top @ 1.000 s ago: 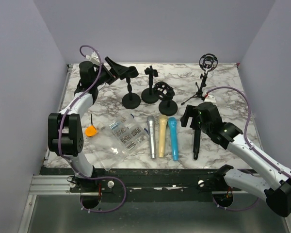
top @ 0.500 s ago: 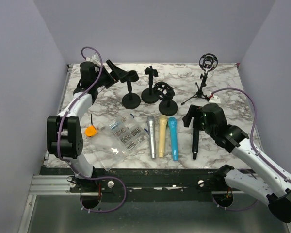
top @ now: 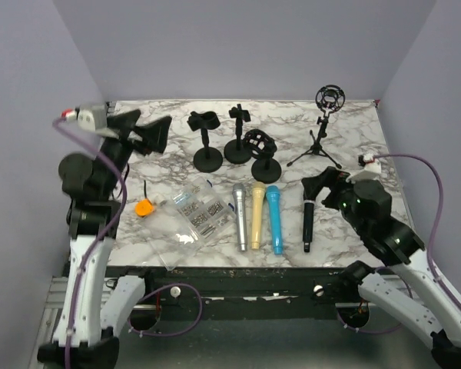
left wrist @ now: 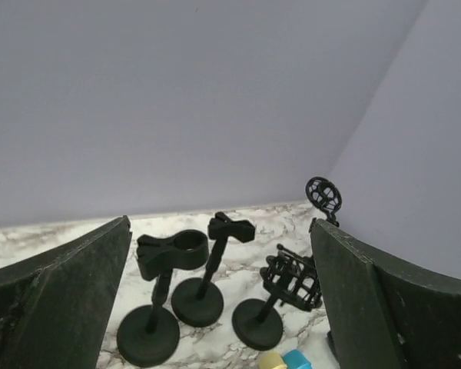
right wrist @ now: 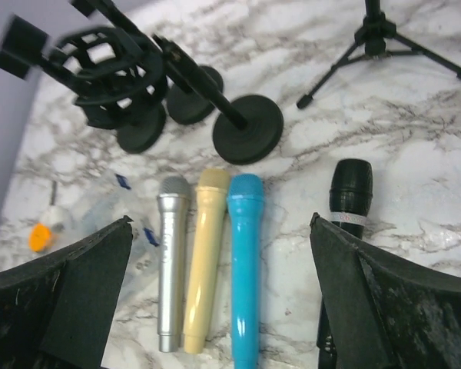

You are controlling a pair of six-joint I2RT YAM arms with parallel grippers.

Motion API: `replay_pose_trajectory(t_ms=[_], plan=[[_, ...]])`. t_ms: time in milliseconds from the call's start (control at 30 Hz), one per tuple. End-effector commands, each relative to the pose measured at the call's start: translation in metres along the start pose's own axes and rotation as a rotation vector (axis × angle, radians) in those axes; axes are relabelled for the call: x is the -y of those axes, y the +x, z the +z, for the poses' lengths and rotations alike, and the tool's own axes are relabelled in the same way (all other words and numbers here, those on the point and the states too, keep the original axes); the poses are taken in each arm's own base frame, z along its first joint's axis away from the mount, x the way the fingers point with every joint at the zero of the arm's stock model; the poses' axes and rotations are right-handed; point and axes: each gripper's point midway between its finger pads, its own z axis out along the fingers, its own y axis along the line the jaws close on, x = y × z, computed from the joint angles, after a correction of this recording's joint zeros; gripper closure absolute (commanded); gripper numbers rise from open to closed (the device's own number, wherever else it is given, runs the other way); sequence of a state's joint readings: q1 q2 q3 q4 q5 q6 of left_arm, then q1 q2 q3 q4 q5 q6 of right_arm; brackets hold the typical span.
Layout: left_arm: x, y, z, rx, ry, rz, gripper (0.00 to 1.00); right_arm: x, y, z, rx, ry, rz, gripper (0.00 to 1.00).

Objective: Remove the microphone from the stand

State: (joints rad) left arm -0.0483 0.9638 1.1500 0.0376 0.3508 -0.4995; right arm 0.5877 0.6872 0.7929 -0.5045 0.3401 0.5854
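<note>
A black microphone (top: 308, 223) lies flat on the marble table, right of the silver (top: 239, 217), cream (top: 257, 215) and blue (top: 274, 219) microphones. It also shows in the right wrist view (right wrist: 347, 201). The clip stand (top: 207, 140) holds nothing and stands at the back, also showing in the left wrist view (left wrist: 163, 301). My left gripper (top: 148, 131) is open and empty, raised to the left of the stands (left wrist: 219, 231). My right gripper (top: 327, 185) is open and empty, above and just right of the black microphone's head (right wrist: 220, 223).
Two more round-base stands (top: 237, 137) (top: 263, 150) and a tripod with a shock mount (top: 323, 127) stand at the back. A clear bag of small parts (top: 194, 215) and an orange piece (top: 143, 207) lie at the front left.
My left gripper has drawn back from the clip stand to the left and risen. My right gripper has backed off to the right from the black microphone, which stays on the table.
</note>
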Motion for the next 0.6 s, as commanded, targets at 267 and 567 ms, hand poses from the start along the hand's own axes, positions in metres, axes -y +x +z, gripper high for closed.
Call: replay_pose_trajectory(t_ms=[267,567], plan=[[0.038,0.056,-0.151,0.239,0.138,0.134,0.02,-0.004,-0.078,-0.079,0.419,-0.197,0.127,0.0],[0.039,0.06,-0.186,0.354,0.13,0.148,0.02,0.01,-0.099,-0.119,0.518,-0.2,0.187,0.0]])
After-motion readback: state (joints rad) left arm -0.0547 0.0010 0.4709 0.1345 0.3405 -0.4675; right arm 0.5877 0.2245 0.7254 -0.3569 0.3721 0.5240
